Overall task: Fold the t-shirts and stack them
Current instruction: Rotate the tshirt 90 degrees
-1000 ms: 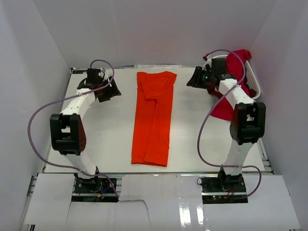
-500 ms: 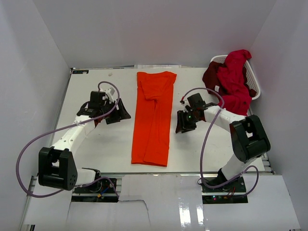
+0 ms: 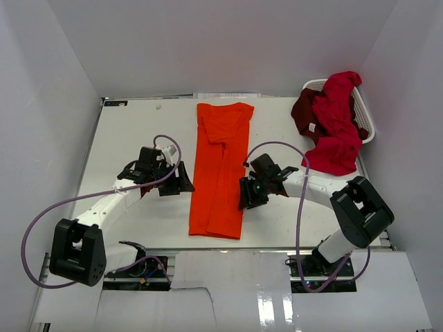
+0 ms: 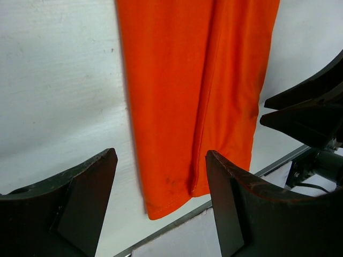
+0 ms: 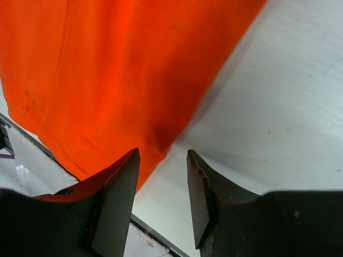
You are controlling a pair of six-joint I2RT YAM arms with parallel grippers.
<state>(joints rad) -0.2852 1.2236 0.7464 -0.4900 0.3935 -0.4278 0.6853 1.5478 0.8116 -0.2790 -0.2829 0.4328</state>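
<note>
Centrally, the orange shirt [image 3: 221, 166] lies flat on the desk [image 3: 138, 131]. It is folded into one long narrow strip that runs from upper middle to lower middle of the overhead view.

The left gripper [image 3: 178, 182] hovers above the desk, just left of the strip's lower half. Its jaws are spread wide with nothing between them, and its wrist view shows the strip's bottom edge under the gap.

The right gripper [image 3: 246, 195] is at the strip's right edge, opposite the left one. Its jaws are partly apart and empty, and its wrist view shows the cloth's corner beneath the gap. Contact with the cloth cannot be told.

In the upper right is a white basket [image 3: 367, 124], heaped with a crimson shirt [image 3: 339, 104] and a maroon shirt [image 3: 303, 111]. The crimson shirt spills over the rim onto the desk.
</note>
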